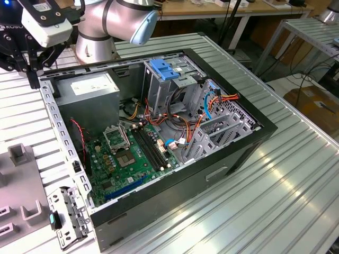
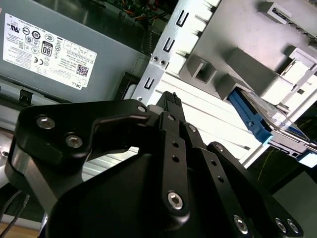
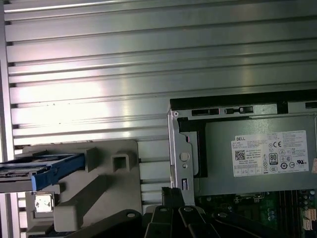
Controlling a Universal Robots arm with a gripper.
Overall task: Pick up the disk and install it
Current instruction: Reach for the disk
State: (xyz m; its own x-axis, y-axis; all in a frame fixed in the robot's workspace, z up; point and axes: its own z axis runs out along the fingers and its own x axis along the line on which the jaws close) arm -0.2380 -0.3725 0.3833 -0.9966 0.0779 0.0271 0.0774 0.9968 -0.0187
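The gripper (image 1: 25,59) hangs at 10 o'clock from the open case (image 1: 238,153) in the exterior view, above the case corner beside the supply (image 1: 87,90). In the second wrist view its 2 fingers look pressed together at the tips with nothing between them. The disk is not yet in hand.

The disk (image 3: 42,167) rests in the grey fixture (image 3: 106,186), which stands on the table (image 1: 275,201) just beside the case, and it is apart from the fingers. In the exterior view the fixture sits at 8 o'clock from the case, so about 6 o'clock from the gripper, and I judge it lower than the gripper.

In the first wrist view the fixture's body lies between the fingertips and the disk. The disk sits at the fixture's end far from the case, while the case wall and the supply are on the fingers' other side.

The disk's blue rail runs roughly square to that case wall. I judge that its long axis points away from the case, with 1 short end turned toward the fixture's blocks and the gripper. I cannot tell whether it lies flat or tilted in its seat.
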